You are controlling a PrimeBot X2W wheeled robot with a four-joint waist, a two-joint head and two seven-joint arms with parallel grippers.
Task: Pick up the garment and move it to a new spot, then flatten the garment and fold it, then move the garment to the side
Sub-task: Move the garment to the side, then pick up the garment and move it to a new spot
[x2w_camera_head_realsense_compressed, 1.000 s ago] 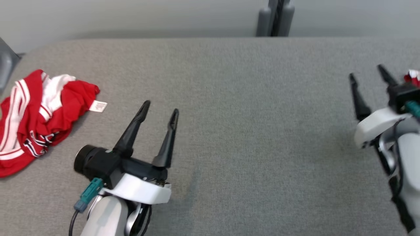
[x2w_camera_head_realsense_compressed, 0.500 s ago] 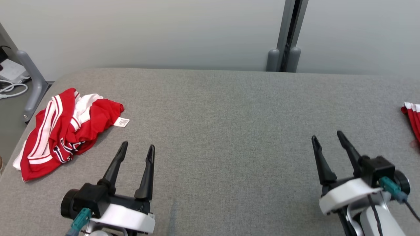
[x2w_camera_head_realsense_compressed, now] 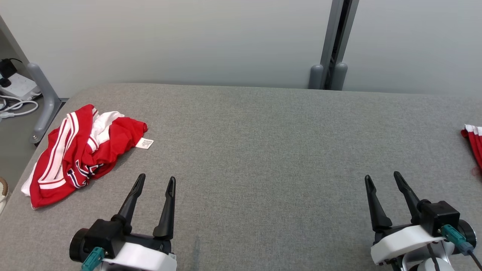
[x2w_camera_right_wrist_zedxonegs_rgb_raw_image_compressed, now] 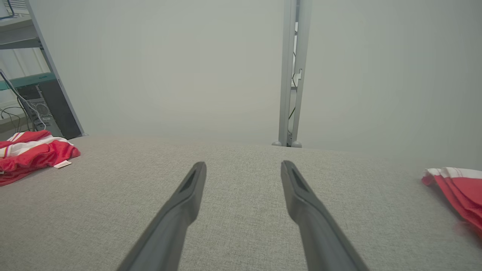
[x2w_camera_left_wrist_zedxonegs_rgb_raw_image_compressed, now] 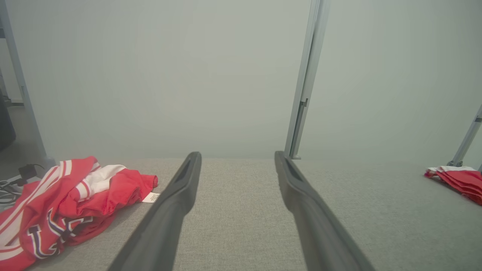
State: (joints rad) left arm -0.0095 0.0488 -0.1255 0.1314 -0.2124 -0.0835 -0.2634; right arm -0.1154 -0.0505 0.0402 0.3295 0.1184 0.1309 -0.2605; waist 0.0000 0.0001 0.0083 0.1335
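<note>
A crumpled red garment with white stripes and dark lettering lies bunched at the left end of the grey table, a white label sticking out on its right. It also appears as the red garment at lower left in the left wrist view and the red garment at far left in the right wrist view. My left gripper hovers open at the near edge, to the right of the garment and apart from it. My right gripper is open near the front right, with nothing between its fingers.
A second red and white cloth lies folded at the table's right edge, also seen as the red cloth and the red cloth. A grey post stands behind the table. Cables and a frame leg are off the left end.
The head camera has tilted up, so more wall shows. Both grippers have drawn back toward the near edge, still open. The garment has not moved on the table.
</note>
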